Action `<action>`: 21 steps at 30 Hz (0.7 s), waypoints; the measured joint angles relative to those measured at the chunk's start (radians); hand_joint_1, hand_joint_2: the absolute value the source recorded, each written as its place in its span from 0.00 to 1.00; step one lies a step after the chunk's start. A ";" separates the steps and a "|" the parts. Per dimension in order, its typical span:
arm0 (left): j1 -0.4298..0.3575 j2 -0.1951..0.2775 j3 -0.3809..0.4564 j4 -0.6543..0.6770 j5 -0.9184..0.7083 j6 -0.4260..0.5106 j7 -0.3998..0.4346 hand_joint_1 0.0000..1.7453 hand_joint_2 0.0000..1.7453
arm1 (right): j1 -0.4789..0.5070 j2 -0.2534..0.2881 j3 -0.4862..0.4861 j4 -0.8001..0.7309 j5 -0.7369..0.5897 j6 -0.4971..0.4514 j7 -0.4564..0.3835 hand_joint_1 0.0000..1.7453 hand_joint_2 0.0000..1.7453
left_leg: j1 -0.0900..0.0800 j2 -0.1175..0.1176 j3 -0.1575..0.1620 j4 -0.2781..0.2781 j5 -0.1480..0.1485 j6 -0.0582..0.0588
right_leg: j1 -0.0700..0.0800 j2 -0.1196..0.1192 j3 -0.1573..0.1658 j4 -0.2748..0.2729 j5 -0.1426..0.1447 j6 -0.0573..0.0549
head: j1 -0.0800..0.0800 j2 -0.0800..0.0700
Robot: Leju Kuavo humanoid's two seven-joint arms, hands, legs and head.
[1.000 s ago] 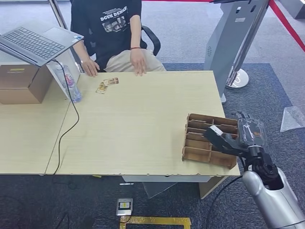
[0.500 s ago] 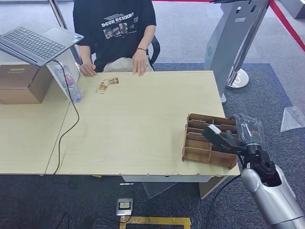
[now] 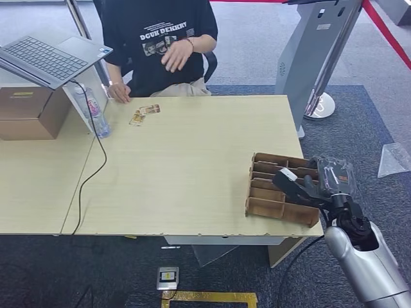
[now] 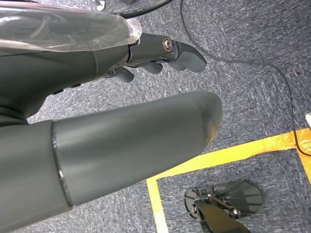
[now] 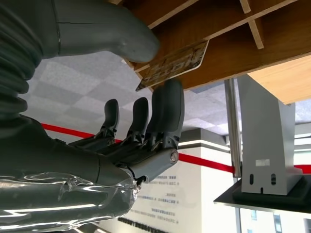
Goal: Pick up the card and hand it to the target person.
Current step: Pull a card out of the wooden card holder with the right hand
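I see person's hand [image 3: 175,54] lifted off table [image 3: 194,160] | right hand [image 5: 146,97] pinches card [image 5: 172,64] at tray [image 3: 271,192] | handover likely soon

A laptop [image 3: 48,59] is being held up by a white stand [image 3: 29,112] at the far left of the tabletop [image 3: 184,160]. A water bottle [image 3: 94,112] is standing beside the white stand. A grey stand [image 3: 314,58] is being seen on the floor.
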 joint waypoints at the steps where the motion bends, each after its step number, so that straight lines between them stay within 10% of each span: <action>1: 0.000 0.000 0.000 0.000 0.000 0.000 0.000 0.00 0.00 | 0.000 0.000 0.000 0.000 0.000 0.000 0.000 0.57 1.00 | 0.000 0.000 0.000 0.000 0.000 0.000 | 0.000 0.000 0.000 0.000 0.000 0.000 | 0.000 0.000; 21: 0.000 0.000 0.000 0.000 0.002 0.000 -0.001 0.00 0.00 | -0.010 0.000 0.018 0.004 0.145 0.024 0.065 0.97 1.00 | 0.000 0.000 0.000 0.000 0.000 0.000 | 0.000 0.000 0.000 0.000 0.000 0.000 | 0.000 0.000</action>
